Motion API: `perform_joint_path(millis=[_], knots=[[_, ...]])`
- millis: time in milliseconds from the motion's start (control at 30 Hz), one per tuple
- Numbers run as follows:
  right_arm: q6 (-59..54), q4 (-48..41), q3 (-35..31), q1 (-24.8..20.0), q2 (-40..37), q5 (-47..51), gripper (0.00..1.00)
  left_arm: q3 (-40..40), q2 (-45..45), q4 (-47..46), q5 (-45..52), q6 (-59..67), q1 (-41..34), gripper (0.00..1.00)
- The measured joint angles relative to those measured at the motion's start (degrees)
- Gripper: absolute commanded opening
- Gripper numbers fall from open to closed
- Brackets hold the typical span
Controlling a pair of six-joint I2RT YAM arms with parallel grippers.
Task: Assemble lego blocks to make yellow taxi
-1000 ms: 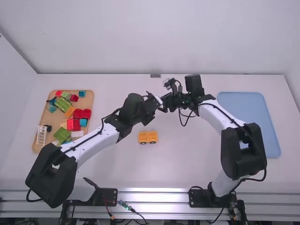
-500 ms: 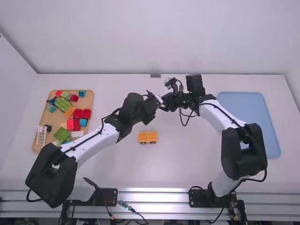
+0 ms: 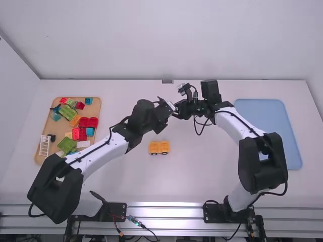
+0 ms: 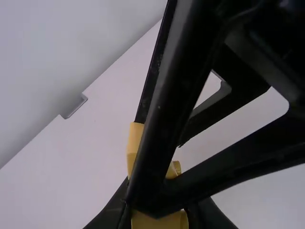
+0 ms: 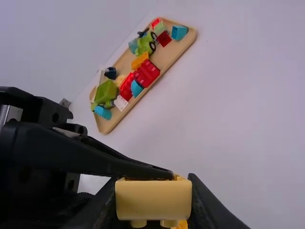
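High view and wrist views of a two-arm assembly. The yellow-orange wheeled base [image 3: 159, 147] lies near the centre of the high view, upright on the white table [image 3: 202, 174], its long axis running left to right and two dark wheels [image 3: 153, 154] showing along its lower side. Above it in that frame, the left gripper [image 3: 167, 111] and the right gripper [image 3: 177, 112] meet. The right gripper is closed on a pale yellow block [image 5: 153, 200], seen at the bottom centre of the right wrist view with its long axis across the frame and two studs directed toward the bottom edge. The left gripper is narrowed on yellow blockwork [image 4: 159, 220], at the bottom centre of the left wrist view; whether both hold one joined piece cannot be told. The wooden tray [image 3: 95, 111], at the left of the high view, contains red blocks [image 3: 89, 122], green blocks [image 3: 67, 145], teal blocks [image 3: 89, 101], an orange block [image 3: 74, 120] and, at its lower left, a white slatted piece [image 3: 44, 145]. A blue tray [image 3: 275, 118] lies at the right
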Motion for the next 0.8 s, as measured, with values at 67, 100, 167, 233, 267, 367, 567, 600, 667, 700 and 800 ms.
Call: perform_joint_path(millis=[67,100,167,233,267,367,567,600,667,700,800], knots=[[0.0,0.0,0.0,0.0,0.0,0.0,0.3,0.0,0.0,0.0,0.0,0.0,0.0,0.34],[0.0,-0.1,0.0,0.1,0.0,-0.2,0.3,0.0,0.0,0.3,0.4,0.1,0.0,0.43],[0.0,-0.2,0.0,0.9,0.0,-0.3,0.29,0.0,0.0,1.1,1.0,0.0,-0.1,0.99],[0.0,-0.3,0.0,1.6,0.0,-0.5,0.28,0.0,0.0,1.4,1.2,-0.1,-0.1,0.99],[-0.1,-0.2,0.0,1.9,0.0,-0.7,0.28,0.0,0.0,1.3,1.2,-0.1,-0.1,0.99],[-0.1,-0.3,0.0,2.1,0.0,-0.9,0.26,0.0,0.0,1.2,0.9,-0.2,-0.1,0.99],[2.0,-0.3,0.0,-1.8,0.0,0.8,0.25,0.0,-0.1,-1.8,-4.4,-1.1,-0.1,0.99],[2.7,-0.3,0.0,-2.6,0.0,1.1,0.24,0.0,-0.3,-2.3,-4.9,-1.1,-0.1,0.99],[3.7,-0.2,0.0,-3.6,0.0,1.4,0.24,0.0,-0.7,-2.8,-5.4,-1.1,-0.1,0.99],[4.6,0.1,0.0,-4.4,0.0,1.5,0.24,0.0,-1.3,-3.0,-5.8,-1.0,0.1,0.99],[7.0,1.1,0.0,-6.0,0.0,1.6,0.24,0.0,-3.4,-4.0,-6.2,-0.1,0.0,0.99]])
